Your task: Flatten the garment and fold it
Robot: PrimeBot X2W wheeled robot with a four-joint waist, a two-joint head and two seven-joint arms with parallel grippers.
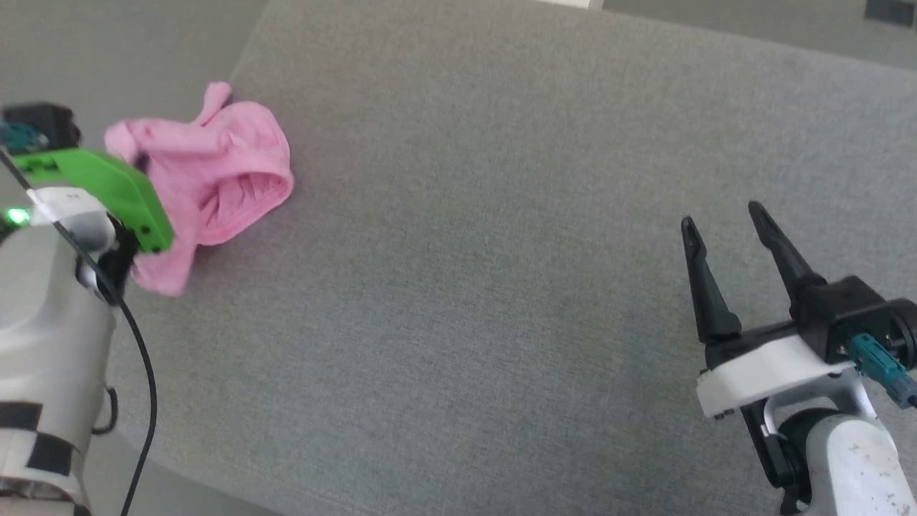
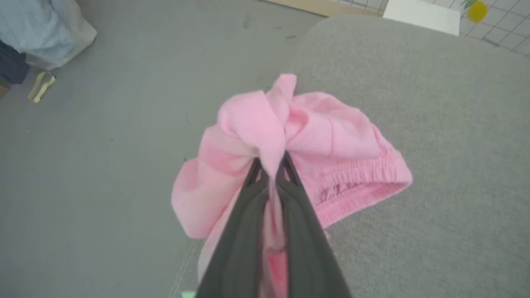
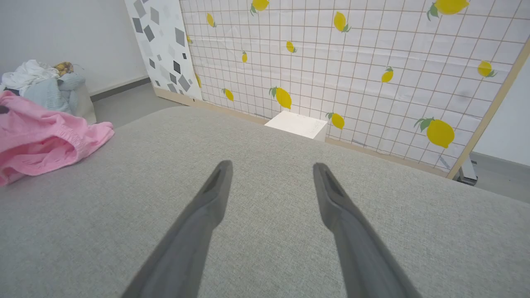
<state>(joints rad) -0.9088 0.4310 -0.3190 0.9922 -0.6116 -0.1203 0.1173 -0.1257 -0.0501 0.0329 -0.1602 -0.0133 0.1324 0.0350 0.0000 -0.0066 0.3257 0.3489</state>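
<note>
**foldfan:** Starting with the head view: garment [image 1: 215, 179] bunched up at the far left corner of the grey padded table [image 1: 501, 301], right by the edge and half tucked behind the left arm's green bracket [image 1: 107, 190]. Way over on the other side, right gripper [image 1: 722, 215] with jaws spread wide, holding nothing.

**lintroller:** Yep. Moving to the left wrist view: left gripper [image 2: 271, 165] with jaws pinched tight on a ridge of pink cloth, elastic waistband [image 2: 356, 182] flopped off to the right. Looks like one lobe of cloth hanging past the table edge, over the floor [image 2: 103, 145].

**foldfan:** Biggest worry then: dragging left or lifting too quick and dumping the whole lot onto the floor. Also probably a pinch through several layers, so likely to pull up a wad instead of one clean edge. Thin fabric, easy to slip out too.

**lintroller:** Agreed. Checking the right wrist view: garment low on the left, well apart from those open jaws, open grey table between. Lemon-print screen [image 3: 372, 62] and white box [image 3: 296, 124] beyond the far edge, laundry pile [image 3: 41, 82] off past the left side.

**foldfan:** So plenty of room toward the middle and right. Best bet, just guessing: hauling inward, away from that corner, before spreading flat.
</note>
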